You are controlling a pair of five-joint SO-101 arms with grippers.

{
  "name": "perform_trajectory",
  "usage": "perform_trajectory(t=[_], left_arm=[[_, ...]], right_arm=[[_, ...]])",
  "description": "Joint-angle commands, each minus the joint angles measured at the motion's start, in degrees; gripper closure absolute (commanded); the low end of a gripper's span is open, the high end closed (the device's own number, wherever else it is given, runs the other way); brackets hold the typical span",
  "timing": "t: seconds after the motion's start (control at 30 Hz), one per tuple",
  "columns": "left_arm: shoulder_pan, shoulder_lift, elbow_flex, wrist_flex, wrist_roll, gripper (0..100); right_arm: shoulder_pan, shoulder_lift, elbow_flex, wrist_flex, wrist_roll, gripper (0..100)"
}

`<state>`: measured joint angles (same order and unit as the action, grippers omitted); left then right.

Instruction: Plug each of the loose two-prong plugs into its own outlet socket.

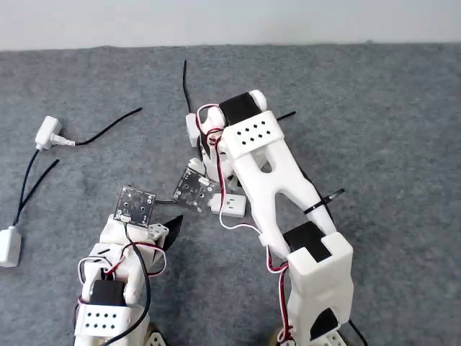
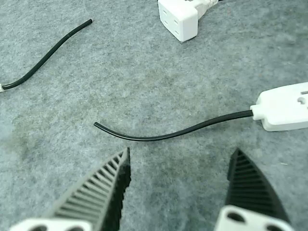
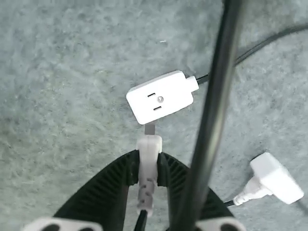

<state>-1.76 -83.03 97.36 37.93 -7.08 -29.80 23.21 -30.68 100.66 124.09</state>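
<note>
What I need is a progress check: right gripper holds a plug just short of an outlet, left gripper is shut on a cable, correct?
No. The left gripper is open, holding nothing; the cable lies free ahead of it, per the left wrist view. The right gripper does hold a plug just short of an outlet.

White moulded arms (image 1: 268, 167), black ribbed fingers (image 2: 103, 188), red and black wires (image 1: 220, 189).
</note>
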Motion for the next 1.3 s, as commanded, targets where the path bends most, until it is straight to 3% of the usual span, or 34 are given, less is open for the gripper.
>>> perform_trajectory(t=[0.0, 0.27, 1.27], left_arm=[[-0.26, -0.09, -0.57, 0.35, -0.26, 68], [-0.26, -0.09, -0.57, 0.35, -0.26, 68], [-0.26, -0.09, -0.57, 0.35, -0.26, 68]], right_arm=[[0.57, -1.10, -0.35, 2.33, 6.24, 98.7], [0.13, 2.68, -0.70, 2.15, 18.29, 98.7], [-2.07, 9.54, -2.02, -1.27, 23.03, 98.7]])
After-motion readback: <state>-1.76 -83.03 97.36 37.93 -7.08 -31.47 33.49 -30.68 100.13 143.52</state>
